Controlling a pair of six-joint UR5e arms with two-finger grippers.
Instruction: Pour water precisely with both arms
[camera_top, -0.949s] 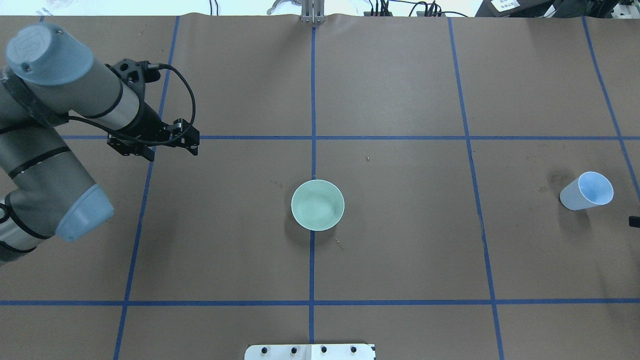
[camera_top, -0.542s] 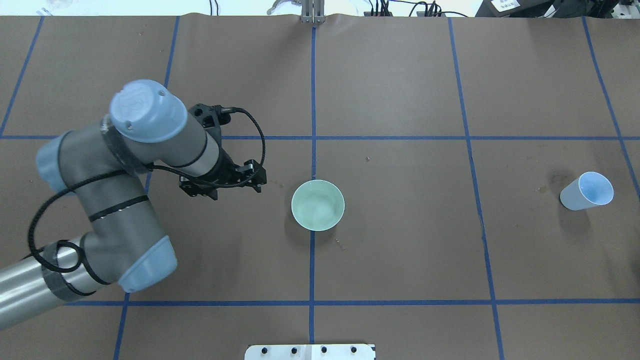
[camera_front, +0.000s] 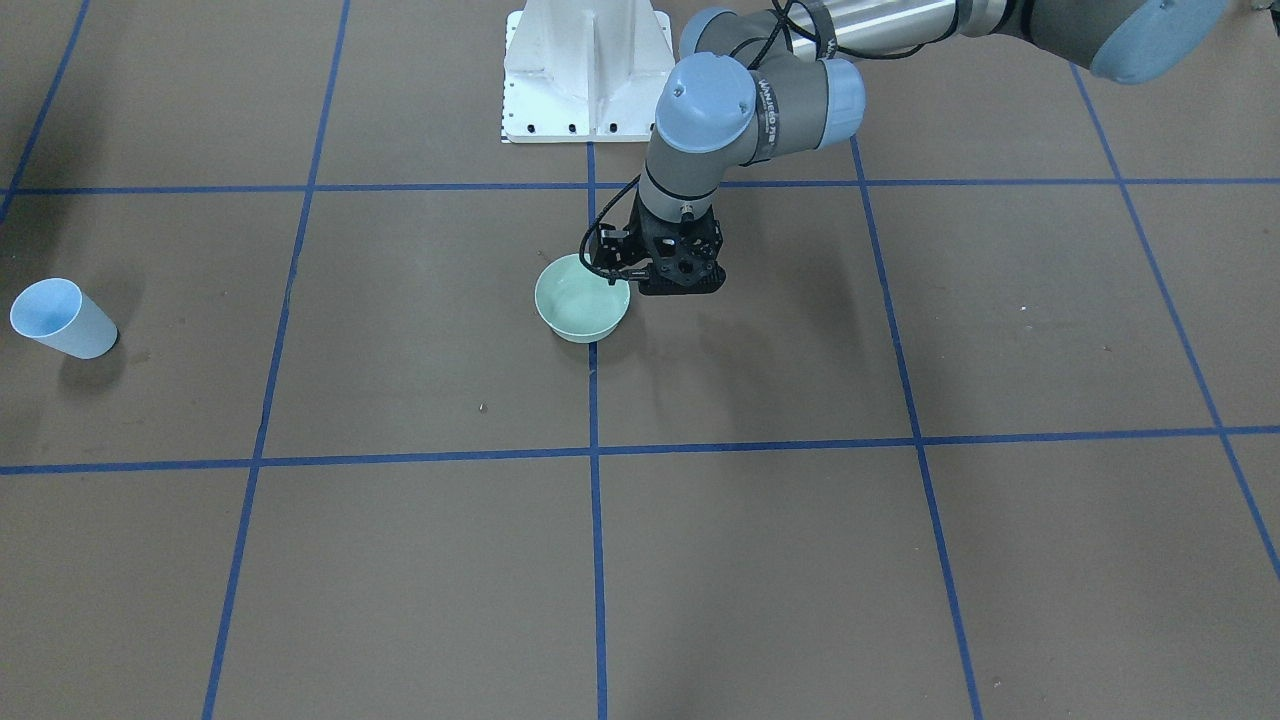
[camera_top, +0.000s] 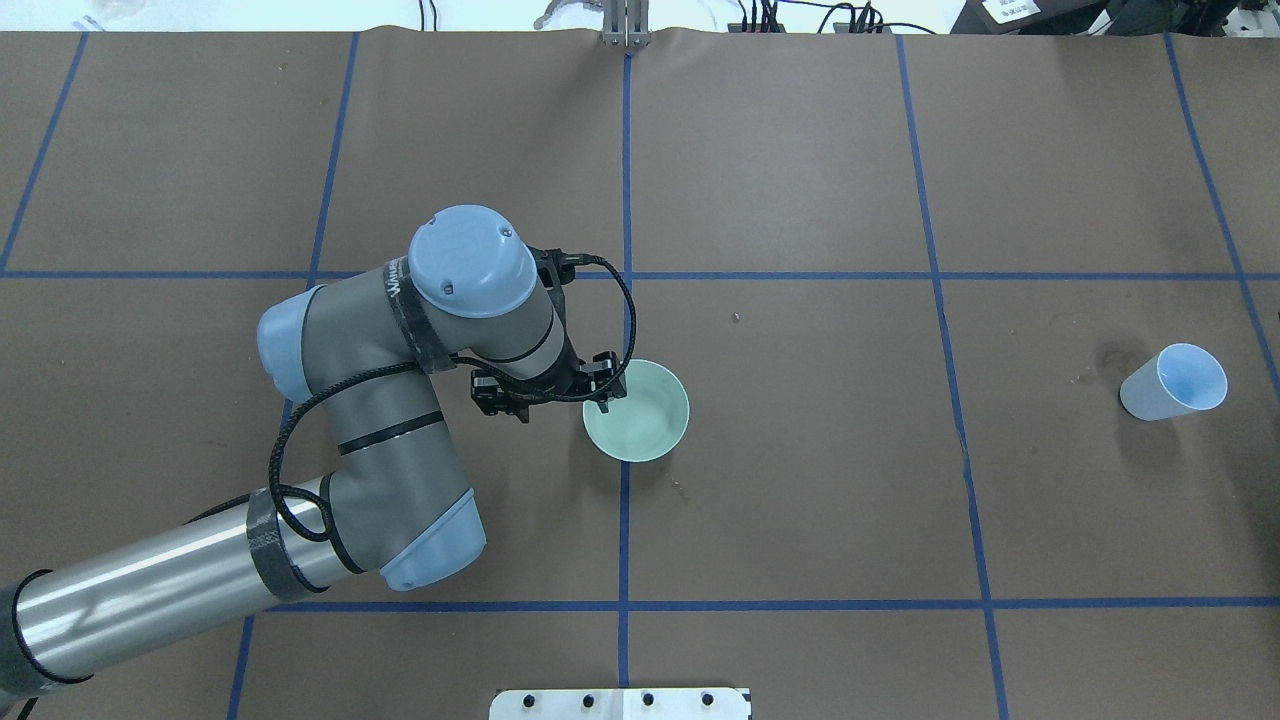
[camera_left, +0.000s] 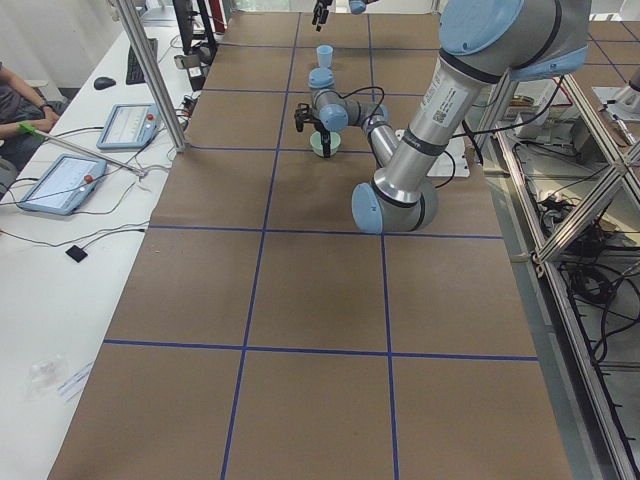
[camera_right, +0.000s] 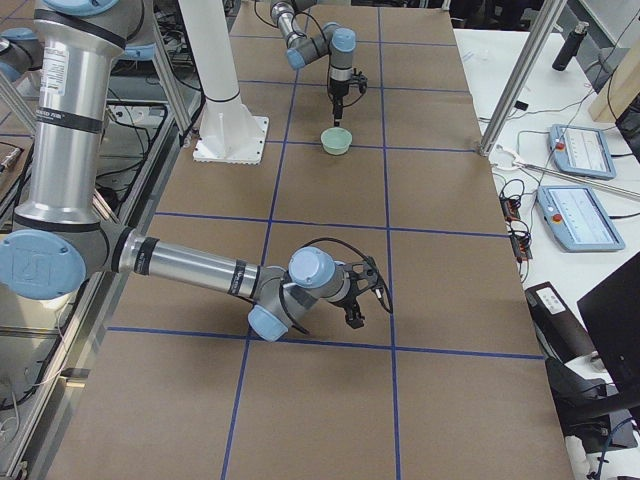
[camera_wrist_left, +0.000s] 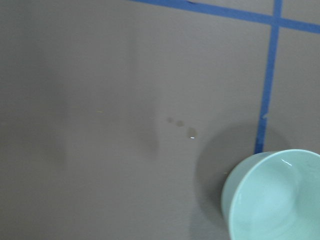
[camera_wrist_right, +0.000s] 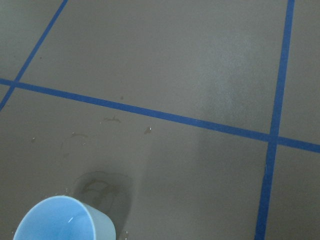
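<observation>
Overhead exterior: left tool (camera_top: 563, 408), jaws apart, seems astride the bowl (camera_top: 665, 425) rim; centre, then close gently. Right tool (camera_right: 355, 314): cannot tell.

Brown paper (camera_top: 800, 500) crossed by blue tape lines (camera_top: 800, 275) covered the bench (camera_top: 1100, 150); a white side table (camera_left: 40, 320) carried two tablets (camera_left: 62, 182).

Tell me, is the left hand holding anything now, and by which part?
No, nothing yet. The left hand is at the rim of the green bowl, but a closed grip is not visible.
</observation>
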